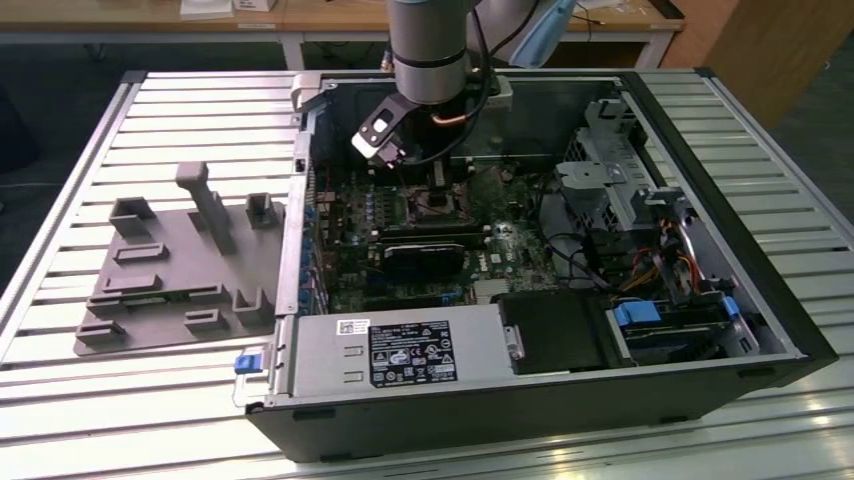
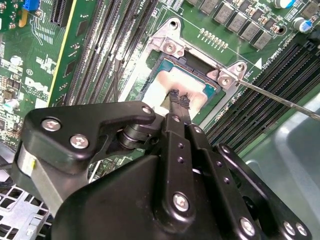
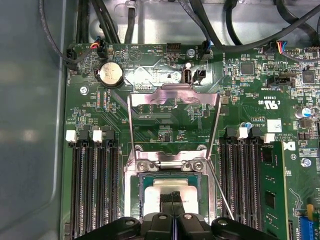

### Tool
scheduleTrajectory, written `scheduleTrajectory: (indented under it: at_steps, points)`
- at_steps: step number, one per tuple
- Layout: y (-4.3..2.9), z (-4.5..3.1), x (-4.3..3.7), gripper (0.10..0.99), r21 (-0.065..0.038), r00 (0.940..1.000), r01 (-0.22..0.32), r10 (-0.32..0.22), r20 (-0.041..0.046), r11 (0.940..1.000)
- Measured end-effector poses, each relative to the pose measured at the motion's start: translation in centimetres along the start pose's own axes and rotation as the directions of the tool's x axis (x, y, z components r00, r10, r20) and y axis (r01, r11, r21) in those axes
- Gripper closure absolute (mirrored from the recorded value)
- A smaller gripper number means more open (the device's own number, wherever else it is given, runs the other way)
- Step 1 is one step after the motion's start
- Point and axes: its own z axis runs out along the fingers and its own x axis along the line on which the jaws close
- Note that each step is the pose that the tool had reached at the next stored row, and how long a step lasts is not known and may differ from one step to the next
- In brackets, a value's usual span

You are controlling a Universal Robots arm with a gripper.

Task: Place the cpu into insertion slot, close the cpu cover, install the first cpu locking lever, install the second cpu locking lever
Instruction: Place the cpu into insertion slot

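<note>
The cpu (image 3: 157, 192) lies flat in the insertion slot (image 3: 134, 196), its pale metal top up. It is also in the second wrist view as the cpu (image 2: 162, 87). My gripper (image 3: 175, 196) is shut, its two thin black fingertips pressed together on the chip's top with nothing between them; the gripper (image 2: 179, 99) tips sit near the chip's middle. The cpu cover (image 3: 172, 94) stands open, swung back on its hinge away from the socket. One thin wire locking lever (image 2: 280, 102) sticks out unlatched beside the socket. In the exterior view the gripper (image 1: 430, 190) reaches down into the open computer case.
Black memory slots (image 3: 95, 190) flank the socket, with a green memory stick (image 3: 272, 195) on one side. Cables (image 3: 200, 20) run along the case wall. A grey power supply (image 1: 387, 355) and drive cage (image 1: 627, 190) fill the case. A grey fixture plate (image 1: 174, 270) lies on the exterior view's left.
</note>
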Motion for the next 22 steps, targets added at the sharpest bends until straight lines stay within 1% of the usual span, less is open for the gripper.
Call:
scheduleTrajectory:
  at_steps: [6,10,13,18,19,22]
  points:
    - [0.07,-0.70,-0.02,0.984,0.000,1.0000,0.000,0.000,0.0004,1.0000]
    - [0.16,-1.49,-0.05,0.984,0.000,1.0000,0.000,0.000,0.0003,1.0000]
    - [0.25,-2.40,-0.07,0.984,-0.001,1.0000,0.000,0.000,0.0005,1.0000]
    - [0.44,-4.18,-0.12,0.984,-0.003,1.0000,0.000,0.000,0.0003,1.0000]
    - [0.62,-5.88,-0.17,0.984,-0.007,1.0000,0.000,0.000,0.0002,1.0000]
    - [0.63,-5.88,-0.17,0.984,-0.007,1.0000,0.000,0.000,0.0001,1.0000]
